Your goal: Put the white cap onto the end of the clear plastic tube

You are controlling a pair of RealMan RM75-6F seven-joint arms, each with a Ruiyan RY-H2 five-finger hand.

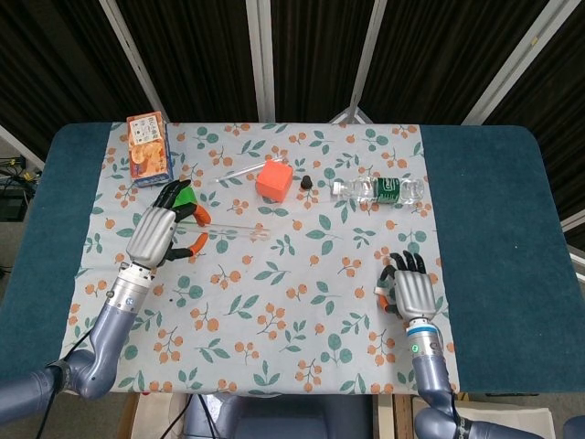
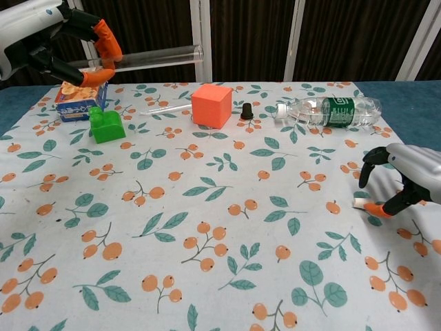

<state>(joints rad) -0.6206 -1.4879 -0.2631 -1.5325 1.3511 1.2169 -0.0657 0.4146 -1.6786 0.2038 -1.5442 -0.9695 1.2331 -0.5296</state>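
My left hand holds the clear plastic tube in the air at the left, pinched at one end. The tube lies nearly level, its open end pointing right. The white cap lies on the floral cloth at the right, only its edge showing. My right hand arches over it with fingers curled down. The orange thumb tip touches the cap. Whether the cap is gripped is not clear. In the head view the hand partly hides the cap.
An orange cube, a small black cap and a lying water bottle sit at the back. A green block, a snack box and a thin clear rod are at the back left.
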